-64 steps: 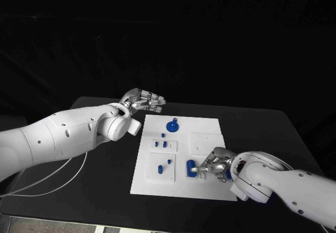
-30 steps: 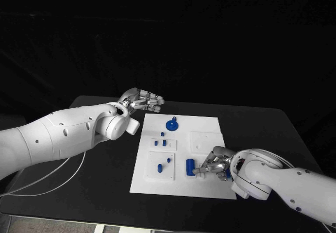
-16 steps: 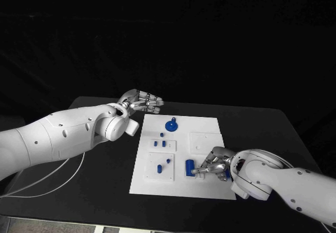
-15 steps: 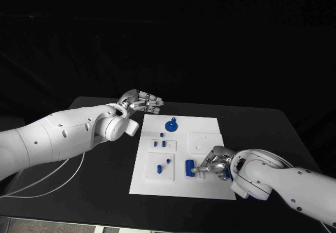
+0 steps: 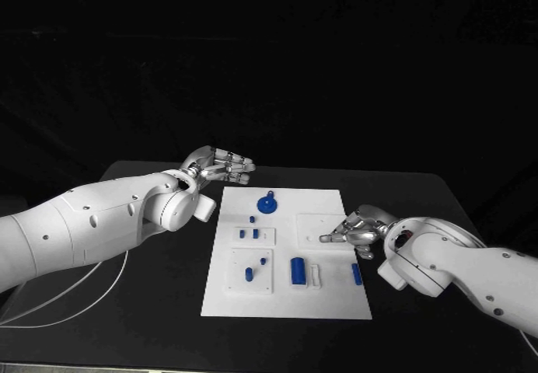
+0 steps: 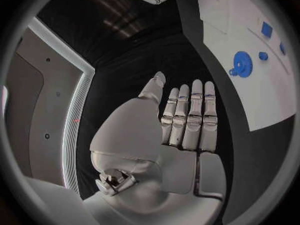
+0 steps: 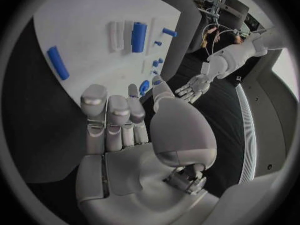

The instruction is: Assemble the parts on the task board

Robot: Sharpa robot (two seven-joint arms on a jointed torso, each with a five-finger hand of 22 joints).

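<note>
The white task board [image 5: 337, 305] lies in the middle of the table. On it are a round blue part [image 5: 267, 204], a blue cylinder [image 5: 297, 270], a white piece [image 5: 315, 274], a blue bar [image 5: 357, 273] and several small blue parts. My right hand [image 5: 353, 229] hovers over the board's right side, fingers curled, holding nothing. In the right wrist view that hand [image 7: 115, 120] is clear of the blue bar [image 7: 56, 62] and the blue cylinder [image 7: 139, 36]. My left hand [image 5: 221, 165] hangs off the board's far left corner, fingers apart and empty. The left wrist view shows this hand [image 6: 184, 117] beside the round blue part [image 6: 241, 63].
The black table [image 5: 134, 287] runs wide on both sides of the board. A white cable [image 5: 62, 307] trails over the table's left part under my left arm. My left arm crosses the left side of the table.
My right hand has risen from beside the blue cylinder and drawn back toward the board's right middle. A blue bar now lies uncovered where the hand was. The left hand has hardly moved.
</note>
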